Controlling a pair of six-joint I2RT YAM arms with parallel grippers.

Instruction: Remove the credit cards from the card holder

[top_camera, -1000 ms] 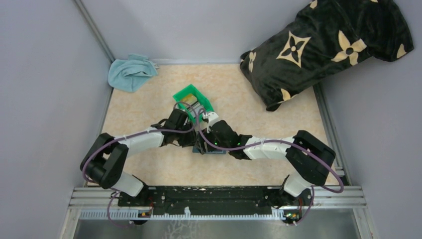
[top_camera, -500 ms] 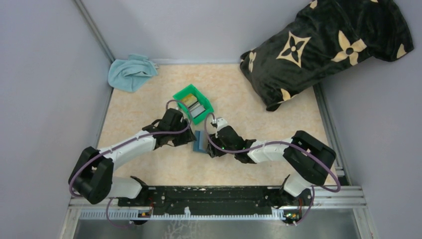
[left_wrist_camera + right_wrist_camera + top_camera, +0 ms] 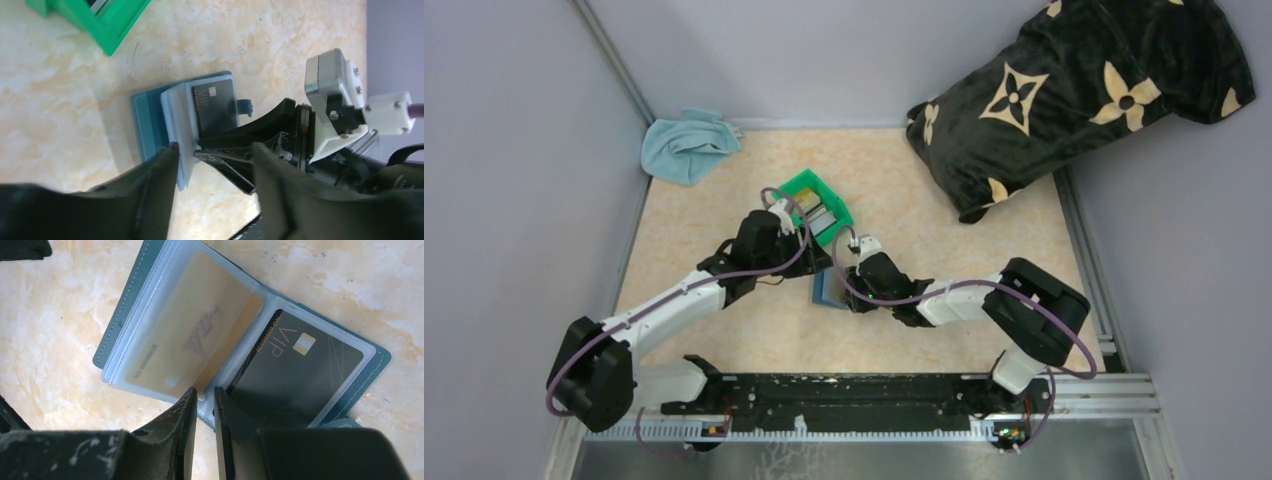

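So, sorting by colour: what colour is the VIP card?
Dark grey-black flat plastic VIP card, clearest in right wrist view.

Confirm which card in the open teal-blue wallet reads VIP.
The black plastic card, the right-hand one in the right wrist view: gold VIP lettering and a chip. The tan-gold card beside it has large lettering too blurred to read.

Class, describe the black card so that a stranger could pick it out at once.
On the marbled table, just below the green bin in the top view, lies the open blue card holder. The black card fills one side of it; unlike the gold card on the other side, it is dark and clearly marked VIP.
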